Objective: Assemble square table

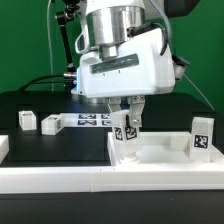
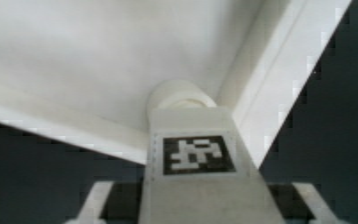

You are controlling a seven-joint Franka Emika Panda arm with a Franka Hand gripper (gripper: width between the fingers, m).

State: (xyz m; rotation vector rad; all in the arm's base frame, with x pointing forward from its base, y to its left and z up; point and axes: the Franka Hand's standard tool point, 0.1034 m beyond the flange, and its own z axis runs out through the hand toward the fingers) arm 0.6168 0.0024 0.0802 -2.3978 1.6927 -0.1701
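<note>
The square table's white slab (image 1: pixel 165 152) lies flat at the exterior view's right, raised rim up. My gripper (image 1: pixel 129 112) is shut on a white tagged leg (image 1: pixel 126 130) and holds it upright, lower end at the slab's corner on the exterior view's left. In the wrist view the leg (image 2: pixel 197 150) runs between my fingers (image 2: pixel 105 200), and its far end is over the slab (image 2: pixel 87 60) beside the rim (image 2: pixel 274 70). A second leg (image 1: pixel 202 137) stands on the slab's right side. Two loose legs (image 1: pixel 26 121) (image 1: pixel 50 124) lie on the dark table at the left.
The marker board (image 1: pixel 92 120) lies flat behind the slab, left of my gripper. A long white border rail (image 1: pixel 90 180) runs along the front edge. Cables and a dark stand are behind the arm.
</note>
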